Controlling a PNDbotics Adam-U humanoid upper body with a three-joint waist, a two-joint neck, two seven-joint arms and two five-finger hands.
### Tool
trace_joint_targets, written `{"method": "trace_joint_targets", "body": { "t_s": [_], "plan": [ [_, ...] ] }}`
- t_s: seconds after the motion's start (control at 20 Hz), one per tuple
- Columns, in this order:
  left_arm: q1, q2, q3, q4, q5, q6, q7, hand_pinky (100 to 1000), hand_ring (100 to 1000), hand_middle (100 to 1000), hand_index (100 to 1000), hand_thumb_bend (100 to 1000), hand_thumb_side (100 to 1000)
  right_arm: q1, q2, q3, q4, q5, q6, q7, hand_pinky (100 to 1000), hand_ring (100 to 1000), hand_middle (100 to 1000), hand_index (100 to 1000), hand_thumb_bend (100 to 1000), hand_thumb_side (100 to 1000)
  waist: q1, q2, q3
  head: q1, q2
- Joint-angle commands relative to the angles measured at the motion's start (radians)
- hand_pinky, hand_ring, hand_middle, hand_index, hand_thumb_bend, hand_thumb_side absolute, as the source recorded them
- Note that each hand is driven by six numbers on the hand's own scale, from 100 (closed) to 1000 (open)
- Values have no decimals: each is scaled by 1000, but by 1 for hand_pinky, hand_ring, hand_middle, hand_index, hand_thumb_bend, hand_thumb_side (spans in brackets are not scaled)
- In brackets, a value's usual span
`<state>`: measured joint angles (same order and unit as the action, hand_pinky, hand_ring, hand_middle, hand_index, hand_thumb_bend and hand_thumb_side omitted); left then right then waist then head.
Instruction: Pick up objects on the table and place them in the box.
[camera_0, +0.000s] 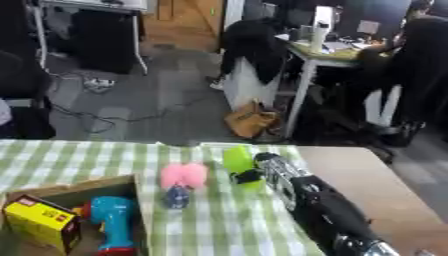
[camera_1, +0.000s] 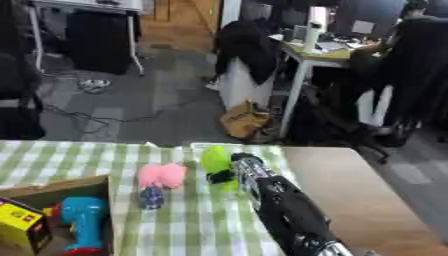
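On the checked table (camera_0: 52, 155) lie one pink toy (camera_0: 184, 175) and one green object (camera_0: 238, 161). The box (camera_0: 131, 187) contains two things. The right hand (camera_0: 248, 176) grasps the green object.

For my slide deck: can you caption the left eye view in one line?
Right hand closes on a lime-green object on the checked tablecloth, beside a pink toy and a cardboard box.

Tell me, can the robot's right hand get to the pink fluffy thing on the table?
Probably yes. The right hand is already out over the green checked cloth, curled round a bright green thing. The pink fluffy thing sits just beside it, nothing between them. It would need to drop the green thing first.
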<state>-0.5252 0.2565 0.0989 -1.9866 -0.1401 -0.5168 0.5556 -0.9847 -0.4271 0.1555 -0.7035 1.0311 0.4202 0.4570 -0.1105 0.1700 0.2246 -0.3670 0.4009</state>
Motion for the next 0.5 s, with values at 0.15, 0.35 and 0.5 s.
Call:
{"method": "trace_joint_targets", "body": {
  "t_s": [0.15,0.35,0.5],
  "plan": [
    [-2,25,2,-13,2,2,-1,837,862,788,862,189,1000,-43,-63,16,-66,-39,-17,18,100,100,100,163,100,790,18,-54,-13,-2,11],
    [8,29,0,-13,3,4,-4,836,862,788,863,190,1000,-59,-99,40,-140,-86,-24,53,100,100,100,160,100,785,21,-73,-22,-4,24],
    [18,30,-3,-13,4,7,-8,836,862,788,863,191,1000,-69,-120,60,-194,-113,-20,76,100,100,100,159,100,784,23,-91,-30,5,47]
  ]
}}
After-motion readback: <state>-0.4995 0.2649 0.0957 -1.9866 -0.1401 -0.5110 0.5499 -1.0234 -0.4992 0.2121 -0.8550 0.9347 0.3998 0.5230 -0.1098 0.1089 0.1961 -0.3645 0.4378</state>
